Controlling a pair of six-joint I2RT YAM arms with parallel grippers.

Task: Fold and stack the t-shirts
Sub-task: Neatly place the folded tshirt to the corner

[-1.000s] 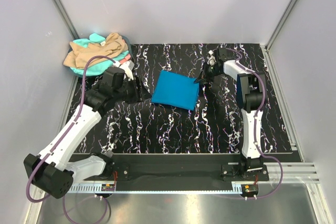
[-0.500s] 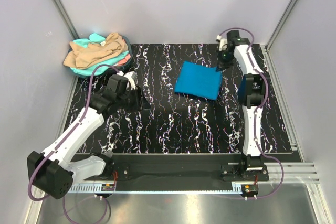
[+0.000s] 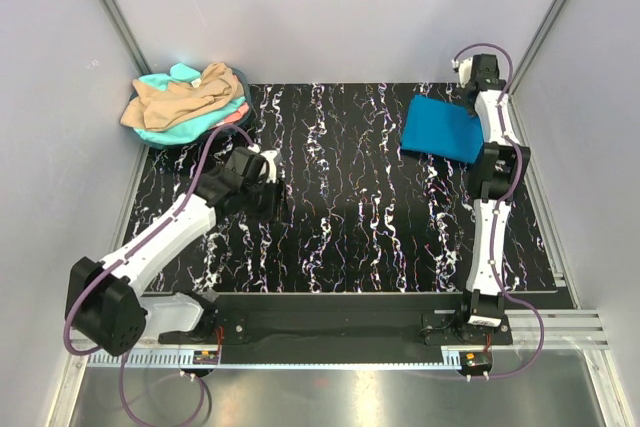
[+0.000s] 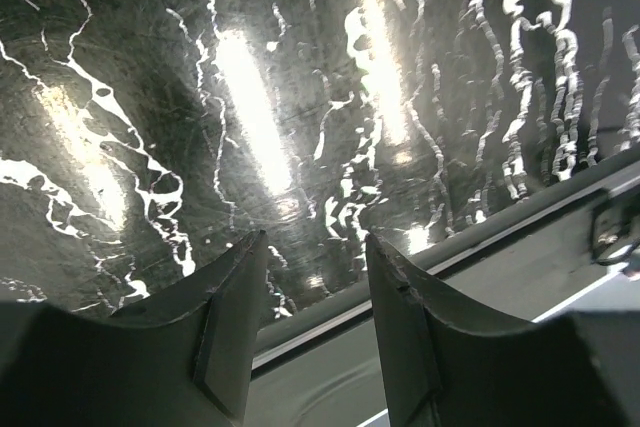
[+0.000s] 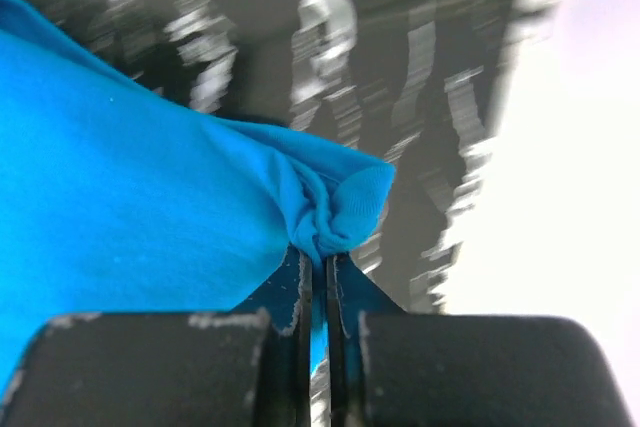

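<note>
A: Well, far left first, anything against that wall?
B: Heaped in the back left corner: tan-beige t-shirt on top, mint-turquoise t-shirt beneath, coral-pink t-shirt peeking out at the right rim. Sits right at the far left edge of the table, close to the side wall.
A: Next, toward the middle?
B: Just nearer than the heap and apart from it, the left gripper, low over the marbled top. Jaws partway apart, gripping nothing; from the wrist, only bare tabletop and an edge rail past the fingers.
A: Room to move there?
B: Plenty. Broad bare stretch of table from that gripper across the middle and down to the near edge.
A: Far right?
B: Folded into a rectangle at the back right, the blue t-shirt, right edge tucked behind the right arm, close to the table's right border. At the far right corner, the right gripper, hard by the wall. Jaws pinched tight on a bunched corner of the blue cloth. Scant room beyond: walls just behind and to the right.
</note>
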